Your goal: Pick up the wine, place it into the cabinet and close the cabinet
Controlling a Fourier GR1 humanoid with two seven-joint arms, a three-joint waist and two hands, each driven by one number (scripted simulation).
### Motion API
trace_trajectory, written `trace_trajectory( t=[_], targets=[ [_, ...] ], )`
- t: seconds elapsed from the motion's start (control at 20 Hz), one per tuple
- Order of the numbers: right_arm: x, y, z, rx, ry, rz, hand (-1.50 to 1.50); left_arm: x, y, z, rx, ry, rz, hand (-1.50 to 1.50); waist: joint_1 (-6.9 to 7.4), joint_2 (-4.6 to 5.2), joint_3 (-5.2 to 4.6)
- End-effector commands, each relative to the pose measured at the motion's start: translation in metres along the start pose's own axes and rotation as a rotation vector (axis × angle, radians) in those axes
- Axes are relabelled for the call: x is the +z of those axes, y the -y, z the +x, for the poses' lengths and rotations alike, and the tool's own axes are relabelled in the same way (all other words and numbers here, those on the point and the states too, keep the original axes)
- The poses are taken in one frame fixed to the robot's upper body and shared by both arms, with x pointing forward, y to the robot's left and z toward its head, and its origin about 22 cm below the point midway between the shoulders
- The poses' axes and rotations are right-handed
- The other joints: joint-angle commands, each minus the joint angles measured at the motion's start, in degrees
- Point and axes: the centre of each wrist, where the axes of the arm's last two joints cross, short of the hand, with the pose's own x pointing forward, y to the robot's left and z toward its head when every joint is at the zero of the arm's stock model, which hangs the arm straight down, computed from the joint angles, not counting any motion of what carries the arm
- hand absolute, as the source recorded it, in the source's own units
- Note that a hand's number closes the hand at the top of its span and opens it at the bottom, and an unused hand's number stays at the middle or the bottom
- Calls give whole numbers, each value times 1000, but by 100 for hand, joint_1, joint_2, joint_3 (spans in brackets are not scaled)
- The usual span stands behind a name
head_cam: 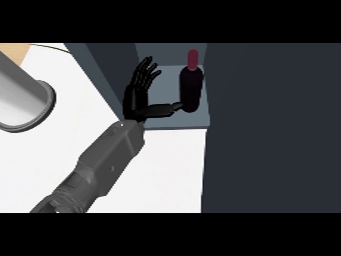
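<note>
A grey forearm reaches up to a black hand (138,92), fingers straight and spread, thumb touching the dark wine bottle (191,89) standing just to its right inside the cabinet (174,122); probably rigid, heavy, smooth glass, best gripped round its body.

Cabinet shelf (174,123) grey-blue; wine bottle (191,87) standing on it, just right of straight fingers (145,75), at thumb tip
</note>
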Motion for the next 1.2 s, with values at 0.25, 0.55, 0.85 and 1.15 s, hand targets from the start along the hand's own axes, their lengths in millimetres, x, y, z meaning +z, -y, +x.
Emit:
trace_trajectory(
  t=[0.25, 0.55, 0.85, 1.15],
  targets=[
    [-5, 1, -3, 5, -19, -18, -150, 12, -10, 12, -31, 10, -26, -150, 336, -162, 62],
    [2, -17, -2, 16, -14, -19, -150, 51, 8, 27, 11, -10, -176, -150, 381, -177, 64],
    [-3, -13, 15, 2, -4, -25, -150, 96, -8, 73, 11, -21, -230, -150, 336, -151, 60],
    [-6, -17, -6, 4, -11, -15, -150, 127, -6, 127, 36, -4, -242, -150, 276, -122, 62]
  ],
)
